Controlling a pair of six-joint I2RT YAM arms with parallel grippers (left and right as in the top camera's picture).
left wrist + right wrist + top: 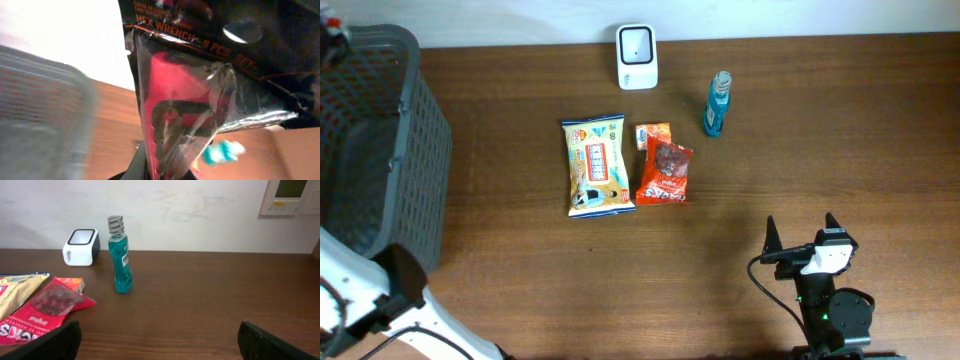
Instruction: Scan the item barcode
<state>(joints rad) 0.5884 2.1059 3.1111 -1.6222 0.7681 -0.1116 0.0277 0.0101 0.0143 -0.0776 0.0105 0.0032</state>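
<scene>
Left hand (161, 171) is clamping shut on the hex wrench pack (185, 112), up beside the basket (380, 150). The scanner (637, 56) is waiting well off to its right across the worktop (520, 270). Right hand (800, 238) is idling wide open and empty.

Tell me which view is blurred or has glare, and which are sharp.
Left wrist view: the hex wrench pack is close and soft, with glare on its plastic; the basket is smeared. Right wrist view: sharp, evenly lit, mouthwash bottle clear. Overhead view: sharp, soft shadows.
</scene>
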